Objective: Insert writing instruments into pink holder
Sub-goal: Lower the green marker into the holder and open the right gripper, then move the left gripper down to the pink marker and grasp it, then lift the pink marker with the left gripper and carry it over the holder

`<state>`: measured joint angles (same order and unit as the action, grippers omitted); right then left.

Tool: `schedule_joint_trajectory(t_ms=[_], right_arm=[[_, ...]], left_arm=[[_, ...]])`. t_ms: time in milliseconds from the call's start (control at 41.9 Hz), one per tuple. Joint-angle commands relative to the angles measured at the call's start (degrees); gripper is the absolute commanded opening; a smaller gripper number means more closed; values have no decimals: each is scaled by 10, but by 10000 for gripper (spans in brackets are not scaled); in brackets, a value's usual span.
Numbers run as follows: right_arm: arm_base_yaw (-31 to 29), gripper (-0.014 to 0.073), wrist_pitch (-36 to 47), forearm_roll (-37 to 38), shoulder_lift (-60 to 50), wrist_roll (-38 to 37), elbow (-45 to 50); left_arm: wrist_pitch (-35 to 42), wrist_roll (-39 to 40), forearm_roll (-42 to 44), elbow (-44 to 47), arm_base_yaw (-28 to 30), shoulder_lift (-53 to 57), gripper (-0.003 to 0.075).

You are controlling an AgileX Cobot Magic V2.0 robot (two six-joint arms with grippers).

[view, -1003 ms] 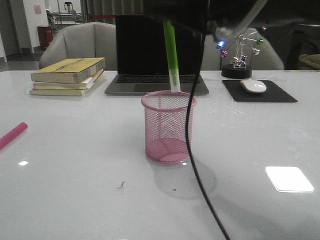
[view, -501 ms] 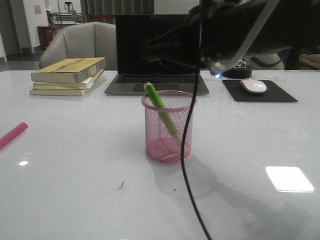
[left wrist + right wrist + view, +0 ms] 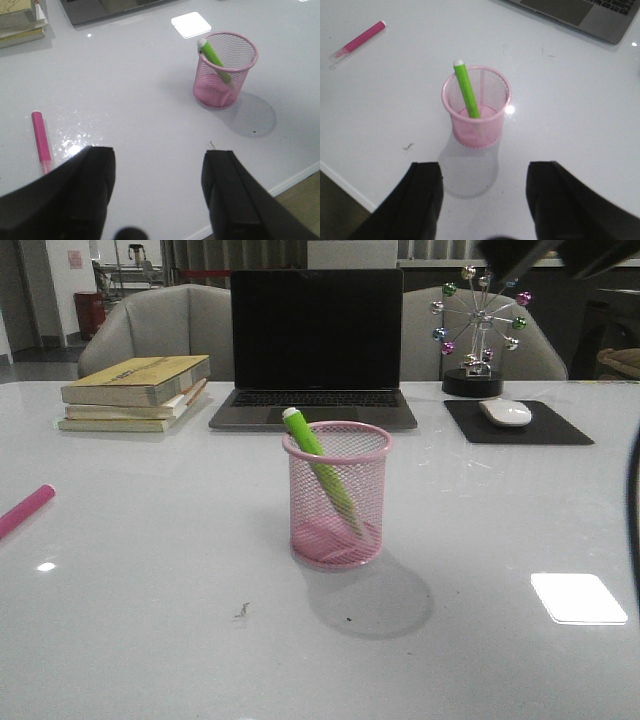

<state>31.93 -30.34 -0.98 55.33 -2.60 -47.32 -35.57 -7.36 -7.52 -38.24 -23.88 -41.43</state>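
Nearest the robot, at six o'clock on the glossy white table (image 3: 150, 640), only bare surface and a small dark speck are seen. Both grippers are shown empty in the wrist views: the left gripper (image 3: 157, 192) and the right gripper (image 3: 484, 200) each have their two dark fingers spread wide apart, with nothing between them.

At the table's centre the pink cylindrical wire-mesh pen cup (image 3: 338, 495) is seen standing upright. The lime green marker-like pen (image 3: 318, 465) is already lodged inside it, tilted, its white end resting against the rim toward ten o'clock and its lower end on the solid base.

At nine o'clock, well apart from the cup and close to the table's left edge, the magenta pink marker-like pen (image 3: 25, 510) is seen lying flat. One instrument is judged to be placed and one left.

The pink pen is judged best taken by the left arm, on whose side it lies. The fingers should be brought down astride its barrel, across its length and near its middle, so that it hangs balanced. It should then be turned upright above the cup's open side, clear of the leaning green pen, and lowered before release.

Farther off, at eleven o'clock, a stack of yellow books (image 3: 135, 392) is seen; at twelve, an open grey laptop (image 3: 315, 350); at one to two, a white mouse (image 3: 506, 412) on a black pad.
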Motion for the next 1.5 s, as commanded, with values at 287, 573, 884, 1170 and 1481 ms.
schedule_joint_trajectory(t_ms=[287,573,884,1170,1481], right_arm=[[-1,486,-42,3,-127,5,44],[-1,486,-64,3,-127,5,44],[-1,486,-64,3,-127,5,44],[-1,486,-65,3,-127,5,44],[-1,486,-65,3,-127,5,44]], left_arm=[[-11,39,36,-144,151,-243,436],[-15,39,18,-263,206,-480,437],[-23,39,18,-391,205,-663,436],[-21,39,22,-454,205,-728,433],[-34,38,46,-465,205,-740,272]])
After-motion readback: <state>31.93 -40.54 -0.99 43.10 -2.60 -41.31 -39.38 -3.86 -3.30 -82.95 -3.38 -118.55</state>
